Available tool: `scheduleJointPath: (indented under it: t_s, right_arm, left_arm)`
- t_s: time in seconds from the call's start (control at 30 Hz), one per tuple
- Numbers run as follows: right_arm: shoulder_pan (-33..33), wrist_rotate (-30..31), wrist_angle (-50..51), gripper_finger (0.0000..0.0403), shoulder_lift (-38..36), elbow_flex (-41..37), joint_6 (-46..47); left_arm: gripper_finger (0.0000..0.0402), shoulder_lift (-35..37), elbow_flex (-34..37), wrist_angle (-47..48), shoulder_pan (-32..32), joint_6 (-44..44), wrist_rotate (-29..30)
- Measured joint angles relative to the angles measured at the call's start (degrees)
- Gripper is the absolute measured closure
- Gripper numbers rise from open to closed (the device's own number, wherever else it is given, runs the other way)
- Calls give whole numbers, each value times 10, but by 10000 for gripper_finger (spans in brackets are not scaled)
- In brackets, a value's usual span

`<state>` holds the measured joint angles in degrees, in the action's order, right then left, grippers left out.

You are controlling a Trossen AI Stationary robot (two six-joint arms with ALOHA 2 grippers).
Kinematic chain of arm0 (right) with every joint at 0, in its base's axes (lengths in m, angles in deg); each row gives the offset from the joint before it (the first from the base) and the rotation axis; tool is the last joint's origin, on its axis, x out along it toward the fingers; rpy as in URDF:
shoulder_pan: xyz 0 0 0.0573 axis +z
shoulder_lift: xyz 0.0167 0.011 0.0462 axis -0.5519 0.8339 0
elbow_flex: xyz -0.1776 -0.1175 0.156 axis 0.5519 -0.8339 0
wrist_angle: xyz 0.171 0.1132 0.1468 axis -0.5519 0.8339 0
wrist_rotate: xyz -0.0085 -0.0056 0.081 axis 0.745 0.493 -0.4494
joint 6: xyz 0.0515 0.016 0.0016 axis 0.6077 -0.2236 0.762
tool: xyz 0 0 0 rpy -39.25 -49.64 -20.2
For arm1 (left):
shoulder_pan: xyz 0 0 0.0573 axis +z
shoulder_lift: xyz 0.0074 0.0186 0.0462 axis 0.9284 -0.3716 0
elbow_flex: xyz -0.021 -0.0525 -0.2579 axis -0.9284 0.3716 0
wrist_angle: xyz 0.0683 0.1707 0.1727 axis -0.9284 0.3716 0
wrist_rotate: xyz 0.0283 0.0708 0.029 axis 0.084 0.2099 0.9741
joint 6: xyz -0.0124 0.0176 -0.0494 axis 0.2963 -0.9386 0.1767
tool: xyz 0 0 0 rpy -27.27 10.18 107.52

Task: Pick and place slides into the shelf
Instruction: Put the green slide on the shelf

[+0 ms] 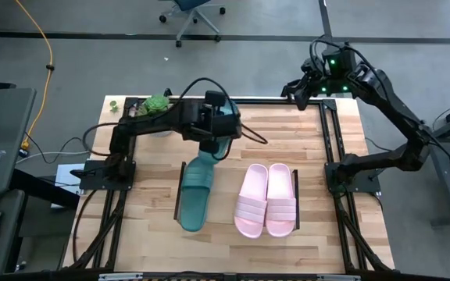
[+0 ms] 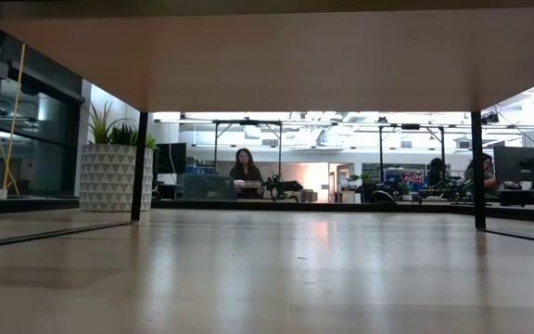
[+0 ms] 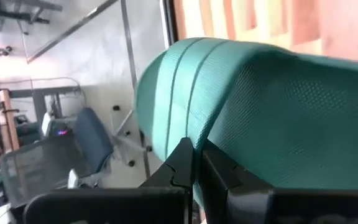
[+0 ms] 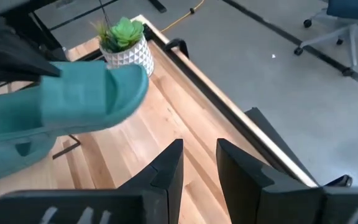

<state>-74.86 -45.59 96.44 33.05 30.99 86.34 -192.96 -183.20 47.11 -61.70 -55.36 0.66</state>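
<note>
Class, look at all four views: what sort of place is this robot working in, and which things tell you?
Probably an open-plan office or lab: people sit at desks beyond the table, a rolling office chair stands on grey floor, and a potted plant stands on the table.

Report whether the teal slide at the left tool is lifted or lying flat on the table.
Lifted. The left tool is shut on the teal slide, which hangs above the wood in the right wrist view; a second teal slide lies flat below.

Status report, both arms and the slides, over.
Left gripper shut on teal slide, lifted. Right gripper open, idle at back edge. Second teal slide and pink pair on table.
</note>
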Motion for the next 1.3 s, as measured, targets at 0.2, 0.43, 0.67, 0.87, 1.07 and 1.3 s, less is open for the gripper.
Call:
scheduleJointPath:
  t_s: [0.2,0.43,0.67,0.87,1.07,1.3]
  right_arm:
    - [0,-23,-13,316,0,-35,2]
    - [0,-42,-32,316,0,-62,2]
    - [0,-63,-41,316,0,-75,0]
    - [0,-91,-42,316,0,-75,-7]
    - [1,-101,-42,316,0,-75,-17]
    - [1,-130,-42,316,0,-75,-28]
  left_arm:
    - [401,17,0,-2,-38,45,-23]
    - [401,17,0,-35,-78,76,-44]
    - [401,17,0,-94,-102,125,-63]
    - [401,17,0,-97,-122,165,-87]
    - [401,17,0,-105,-142,233,-89]
    - [401,17,0,-129,-165,273,-77]
